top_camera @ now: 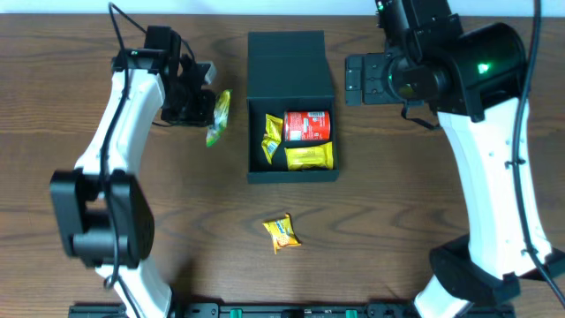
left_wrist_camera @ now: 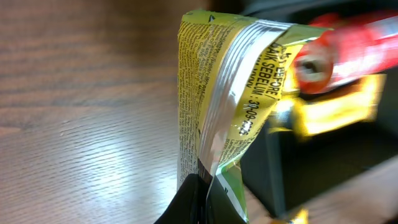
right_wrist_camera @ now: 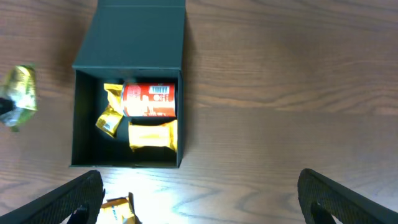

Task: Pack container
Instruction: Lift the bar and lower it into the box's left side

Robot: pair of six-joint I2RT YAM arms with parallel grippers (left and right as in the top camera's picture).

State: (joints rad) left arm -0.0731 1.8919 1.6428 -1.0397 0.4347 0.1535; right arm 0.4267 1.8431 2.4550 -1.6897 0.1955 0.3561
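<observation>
The dark container (top_camera: 292, 176) stands open at the table's middle, lid (top_camera: 287, 57) folded back. Inside lie a red can (top_camera: 307, 125) and two yellow packets (top_camera: 310, 157). My left gripper (top_camera: 205, 104) is shut on a green-yellow snack packet (top_camera: 218, 117) and holds it left of the container; the left wrist view shows the packet (left_wrist_camera: 230, 93) pinched between my fingers (left_wrist_camera: 205, 202). My right gripper (top_camera: 356, 79) is open and empty to the right of the lid; the right wrist view shows the container (right_wrist_camera: 81, 140) and can (right_wrist_camera: 149, 99) from above, at the upper left.
A loose yellow packet (top_camera: 282, 232) lies on the wood in front of the container; it also shows in the right wrist view (right_wrist_camera: 118, 210). The arm bases stand at the front left and front right.
</observation>
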